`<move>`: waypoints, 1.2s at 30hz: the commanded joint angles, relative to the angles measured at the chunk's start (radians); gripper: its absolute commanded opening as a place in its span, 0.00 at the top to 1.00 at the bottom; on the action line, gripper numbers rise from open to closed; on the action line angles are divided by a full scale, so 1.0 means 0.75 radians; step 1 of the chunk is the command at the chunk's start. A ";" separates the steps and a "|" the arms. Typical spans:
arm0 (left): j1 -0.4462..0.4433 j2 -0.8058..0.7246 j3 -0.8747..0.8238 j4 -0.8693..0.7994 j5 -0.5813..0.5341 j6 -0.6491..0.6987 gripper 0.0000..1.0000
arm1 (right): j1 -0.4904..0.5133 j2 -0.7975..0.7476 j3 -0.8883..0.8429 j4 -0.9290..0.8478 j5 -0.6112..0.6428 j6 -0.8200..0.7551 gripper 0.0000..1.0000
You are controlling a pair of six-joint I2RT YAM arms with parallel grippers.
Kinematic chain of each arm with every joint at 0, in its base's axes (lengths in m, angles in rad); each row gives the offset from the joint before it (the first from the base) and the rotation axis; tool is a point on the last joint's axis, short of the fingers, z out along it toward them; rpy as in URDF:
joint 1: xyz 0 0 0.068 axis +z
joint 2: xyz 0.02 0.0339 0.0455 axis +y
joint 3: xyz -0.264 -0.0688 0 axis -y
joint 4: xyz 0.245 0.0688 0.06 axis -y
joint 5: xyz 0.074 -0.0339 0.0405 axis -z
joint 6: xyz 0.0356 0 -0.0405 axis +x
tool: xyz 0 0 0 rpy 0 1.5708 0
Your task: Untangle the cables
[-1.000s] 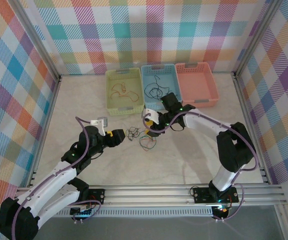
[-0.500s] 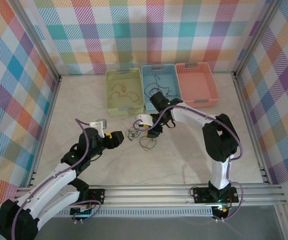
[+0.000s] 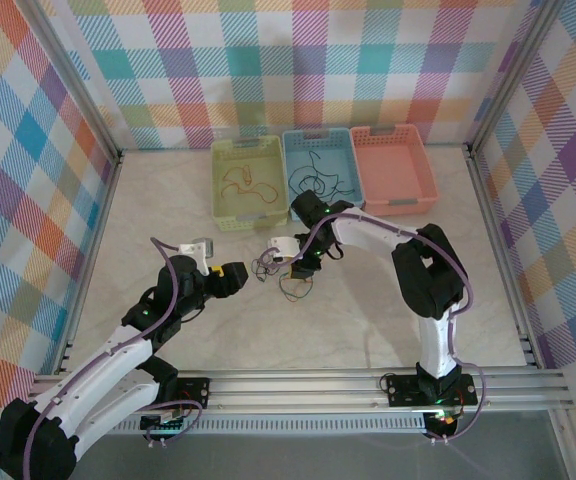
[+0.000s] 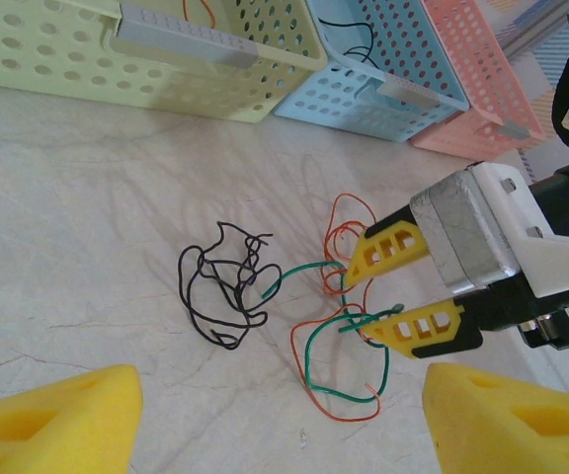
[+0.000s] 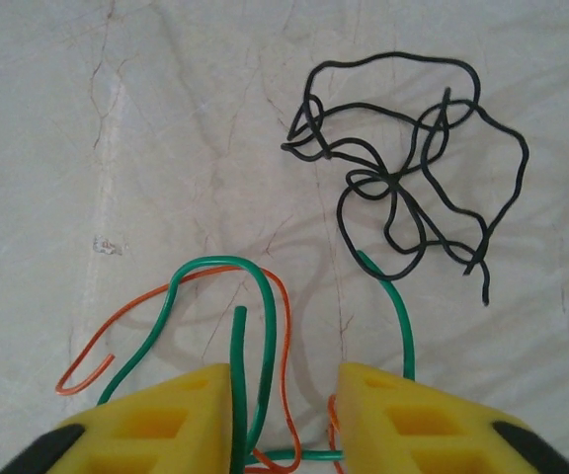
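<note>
The cables [image 3: 280, 273] lie loose on the table between both arms. A black knot [image 4: 227, 286] [image 5: 403, 188] lies against a green wire [image 4: 309, 363] [image 5: 205, 265] that loops with orange wires [image 4: 345, 210] [image 5: 117, 316]. My right gripper [image 3: 294, 263] [image 4: 359, 302] [image 5: 284, 373] is down at the table, open, its fingers straddling the green and orange strands with a gap left. The left finger touches the green end. My left gripper [image 3: 236, 272] [image 4: 280, 375] hovers left of the black knot, open wide and holding nothing.
Three baskets stand at the back. The yellow-green one [image 3: 218, 190] holds an orange wire, the blue one [image 3: 290, 172] holds a black wire, and the pink one [image 3: 393, 165] is to their right. Checked walls enclose the table.
My right arm came down over the green and orange wires, and its jaws narrowed around them. The left arm has barely moved.
</note>
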 commanded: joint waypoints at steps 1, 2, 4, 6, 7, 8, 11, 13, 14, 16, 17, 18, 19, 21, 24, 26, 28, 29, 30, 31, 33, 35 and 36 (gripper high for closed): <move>0.011 -0.002 -0.005 0.003 0.000 0.028 0.25 | 0.012 -0.027 -0.027 0.037 -0.038 -0.018 0.78; 0.011 -0.002 -0.005 0.005 0.001 0.027 0.25 | 0.012 -0.042 -0.037 0.055 -0.048 -0.011 0.80; 0.011 -0.002 -0.005 0.005 -0.001 0.028 0.25 | 0.011 -0.081 -0.060 0.090 -0.072 0.013 0.90; 0.010 -0.004 -0.004 0.002 -0.002 0.027 0.25 | 0.012 -0.131 -0.091 0.134 -0.084 0.055 0.96; 0.010 -0.006 -0.002 0.000 -0.003 0.022 0.25 | 0.011 -0.168 -0.119 0.172 -0.097 0.089 0.97; 0.011 -0.007 0.000 -0.002 -0.001 0.020 0.25 | 0.010 -0.205 -0.156 0.221 -0.112 0.120 0.97; 0.013 -0.008 0.021 -0.030 0.011 0.018 0.25 | -0.006 -0.346 -0.288 0.384 -0.195 0.272 0.99; 0.011 -0.007 0.057 -0.062 0.018 0.020 0.25 | -0.025 -0.448 -0.389 0.531 -0.244 0.400 0.99; 0.011 -0.007 0.080 -0.078 0.024 0.021 0.25 | -0.036 -0.498 -0.450 0.606 -0.262 0.460 1.00; 0.012 0.006 0.130 -0.106 0.049 0.030 0.24 | -0.059 -0.583 -0.546 0.723 -0.277 0.573 1.00; 0.012 0.020 0.159 -0.123 0.070 0.033 0.22 | -0.078 -0.627 -0.590 0.793 -0.291 0.648 1.00; 0.012 0.035 0.189 -0.138 0.095 0.038 0.21 | -0.099 -0.665 -0.646 0.870 -0.305 0.727 1.00; 0.012 0.050 0.211 -0.146 0.120 0.044 0.21 | -0.116 -0.696 -0.686 0.934 -0.316 0.792 1.00; 0.012 0.094 0.263 -0.151 0.176 0.054 0.21 | -0.147 -0.758 -0.770 1.062 -0.329 0.910 1.00; 0.012 0.150 0.303 -0.139 0.221 0.038 0.21 | -0.166 -0.827 -0.850 1.169 -0.348 1.022 1.00; 0.012 0.191 0.321 -0.116 0.254 0.022 0.21 | -0.170 -0.868 -0.889 1.219 -0.371 1.064 1.00; 0.012 0.244 0.342 -0.097 0.291 0.006 0.21 | -0.172 -0.912 -0.927 1.280 -0.382 1.118 1.00; 0.010 0.269 0.349 -0.093 0.302 0.002 0.21 | -0.174 -0.929 -0.938 1.304 -0.383 1.143 1.00; 0.011 0.297 0.358 -0.089 0.317 -0.004 0.21 | -0.174 -0.942 -0.948 1.324 -0.372 1.172 1.00; 0.011 0.325 0.366 -0.084 0.336 -0.006 0.21 | -0.174 -0.947 -0.951 1.337 -0.342 1.213 1.00; 0.009 0.367 0.370 -0.066 0.367 -0.018 0.22 | -0.177 -0.950 -0.939 1.322 -0.276 1.304 1.00; 0.008 0.394 0.356 -0.011 0.401 -0.045 0.22 | -0.178 -0.963 -0.950 1.335 -0.245 1.333 1.00; 0.006 0.405 0.345 0.020 0.414 -0.065 0.22 | -0.178 -0.971 -0.963 1.350 -0.235 1.345 1.00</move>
